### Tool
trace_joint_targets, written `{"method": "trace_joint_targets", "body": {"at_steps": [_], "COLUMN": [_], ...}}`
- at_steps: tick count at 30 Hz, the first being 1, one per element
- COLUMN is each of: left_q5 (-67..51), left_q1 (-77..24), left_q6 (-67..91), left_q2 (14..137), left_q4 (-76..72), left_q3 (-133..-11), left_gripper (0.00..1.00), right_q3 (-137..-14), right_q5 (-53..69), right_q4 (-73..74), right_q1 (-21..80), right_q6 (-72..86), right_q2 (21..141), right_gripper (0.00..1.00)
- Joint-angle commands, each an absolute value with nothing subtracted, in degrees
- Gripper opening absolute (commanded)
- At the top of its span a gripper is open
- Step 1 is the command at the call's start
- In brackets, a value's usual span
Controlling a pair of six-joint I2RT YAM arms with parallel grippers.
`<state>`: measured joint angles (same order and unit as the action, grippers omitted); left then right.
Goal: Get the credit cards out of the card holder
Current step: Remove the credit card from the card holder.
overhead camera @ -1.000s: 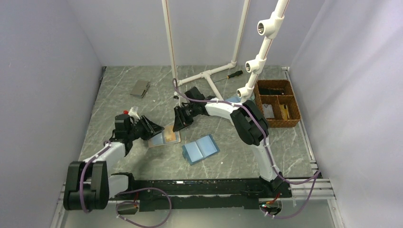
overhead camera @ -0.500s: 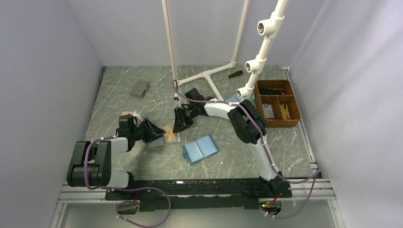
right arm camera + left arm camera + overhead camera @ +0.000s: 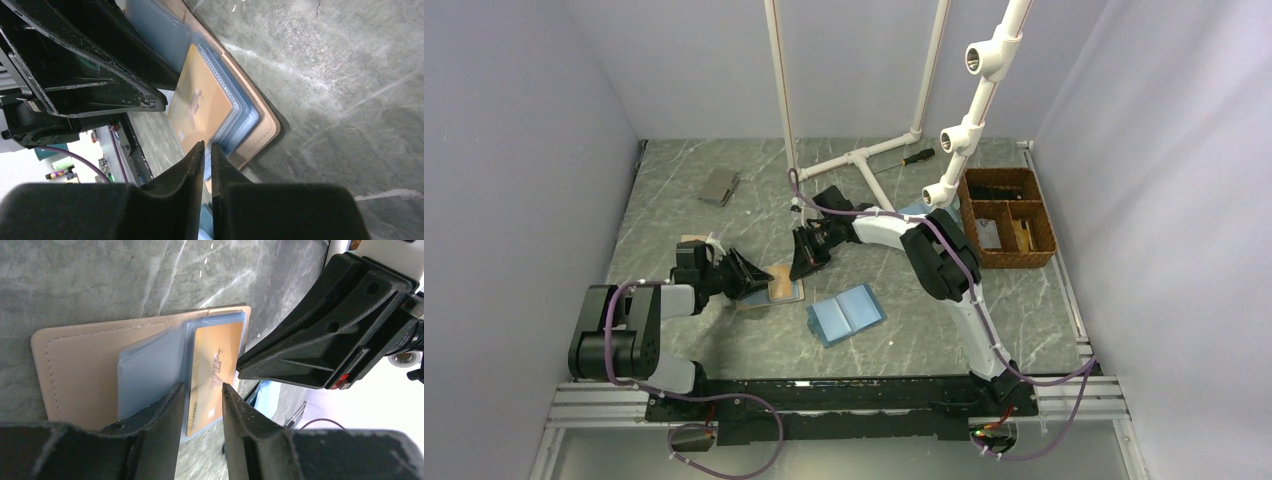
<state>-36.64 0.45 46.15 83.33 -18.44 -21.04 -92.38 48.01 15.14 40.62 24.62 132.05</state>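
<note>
The card holder point(image 3: 774, 288) lies open on the table, tan outside point(image 3: 75, 370) with blue-grey sleeves inside. A gold credit card point(image 3: 215, 365) printed VIP sits in its right sleeve, most of its face showing. My left gripper point(image 3: 203, 392) is open, low over the holder's near edge, its fingers either side of the card's end. My right gripper point(image 3: 206, 150) is shut to a thin slit, and its tips meet the edge of the gold card point(image 3: 200, 100) and the sleeve. Nothing is clamped between them. From above, the left gripper point(image 3: 752, 277) and right gripper point(image 3: 804, 262) face each other across the holder.
An all light-blue bifold point(image 3: 846, 314) lies open just right of the holder. A small grey wallet point(image 3: 719, 186) sits at the back left. A brown divided basket point(image 3: 1009, 215), a white pipe frame point(image 3: 864, 155) and a screwdriver point(image 3: 909, 158) stand at the back right.
My right jaws have closed from a small gap to a slit at the card's edge. The left arm's elbow has swung towards the back of the table while its gripper stayed at the holder.
</note>
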Motion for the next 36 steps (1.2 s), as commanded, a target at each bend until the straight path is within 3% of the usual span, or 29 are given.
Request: {"method": "trace_joint_targets", "body": {"at_steps": [1,7,14,25,32,36], "left_q5": [-37.4,-37.9,-37.5,-38.6,-42.1,-43.7], "left_q1": [0.4,0.4,0.5,0.8,1.3,2.1], "left_q6": [44.7,45.9,48.6,49.6,51.2,51.0], "left_q2": [85.1,86.3,83.0,83.0,85.9,84.5], "left_q4": [-19.7,-20.9,-23.0,-25.9,-32.2,-33.1], "left_q3": [-21.9,-21.5,-19.1,-18.2,-17.3,-16.6], "left_gripper": [0.4,0.41,0.39,0.21,0.0,0.0], "right_q3": [-94.9,-96.5,-97.3,-98.1,-98.5,-98.5], "right_q5": [44.1,40.6,39.1,43.3,43.9,41.9], "right_q4": [17.0,20.2,21.6,21.4,22.0,22.7], "right_q1": [41.1,43.3,43.8,44.6,44.6,43.7], "right_q6": [22.6,20.3,19.2,19.1,18.8,19.0], "right_q2": [132.8,134.0,134.9,135.3,135.5,135.7], "right_gripper": [0.09,0.01,0.0,0.0,0.0,0.0]}}
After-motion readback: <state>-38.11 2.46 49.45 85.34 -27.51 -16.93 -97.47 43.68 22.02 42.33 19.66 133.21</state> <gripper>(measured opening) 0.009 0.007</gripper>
